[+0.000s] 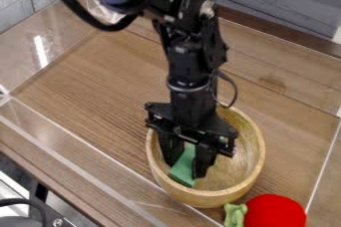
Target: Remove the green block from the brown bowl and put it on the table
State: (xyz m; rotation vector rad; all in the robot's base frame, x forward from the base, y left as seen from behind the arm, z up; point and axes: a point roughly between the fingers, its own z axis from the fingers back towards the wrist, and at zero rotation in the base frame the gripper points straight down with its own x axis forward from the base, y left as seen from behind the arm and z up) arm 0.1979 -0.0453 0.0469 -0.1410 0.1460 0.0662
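Note:
The brown bowl (253,149) sits on the wooden table near the front edge. My black gripper (188,164) points almost straight down into its left half. The green block (182,172) stands tilted inside the bowl, and the fingers are shut on its upper part. Only a small green patch shows between and below the fingers; the rest is hidden behind them. The block's lower end looks to rest against the bowl's inside.
A red round toy (276,214) with a green leafy piece (234,214) lies just right of the bowl at the front edge. Clear plastic walls (54,47) fence the wooden table (107,97) on the left, front and right.

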